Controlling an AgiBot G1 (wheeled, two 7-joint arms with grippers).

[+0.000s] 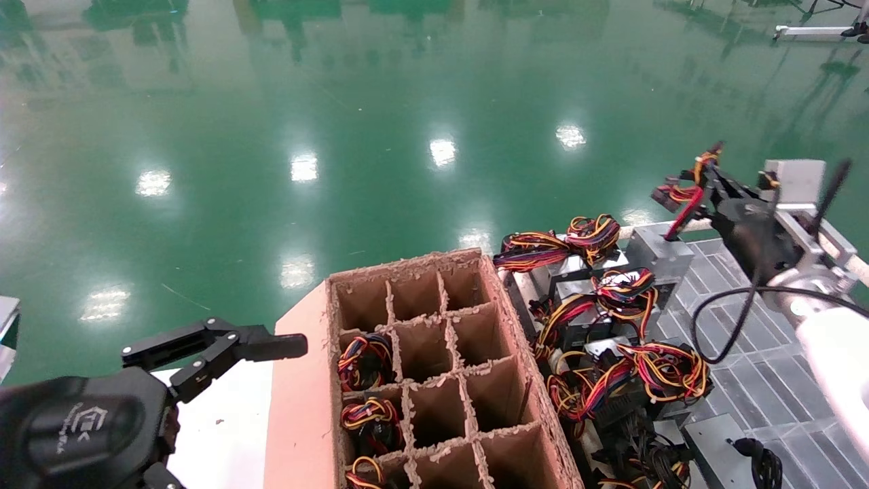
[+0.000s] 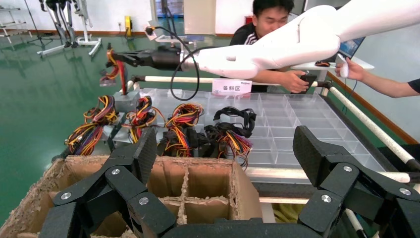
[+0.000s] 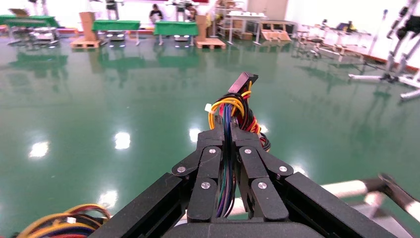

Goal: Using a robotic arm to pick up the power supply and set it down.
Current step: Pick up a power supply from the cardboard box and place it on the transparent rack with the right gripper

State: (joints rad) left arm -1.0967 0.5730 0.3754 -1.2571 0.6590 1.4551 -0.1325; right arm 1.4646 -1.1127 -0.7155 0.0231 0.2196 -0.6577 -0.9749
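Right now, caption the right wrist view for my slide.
Right gripper shut on a power supply's wire bundle, raised over the green floor.

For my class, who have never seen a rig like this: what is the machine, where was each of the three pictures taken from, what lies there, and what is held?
It is a two-armed robot. One picture looks down from its head; the other two come from cameras on each wrist. The right claw is shut on a bundle of coloured wires, raised above a grey gridded tray. Whether the box those wires belong to is lifted too cannot be told. More power supplies, metal boxes with wire bundles, lie on that tray. Beside it stands a cardboard box with dividers; some compartments along one side hold wire bundles. The left claw is open beside the box, holding nothing.
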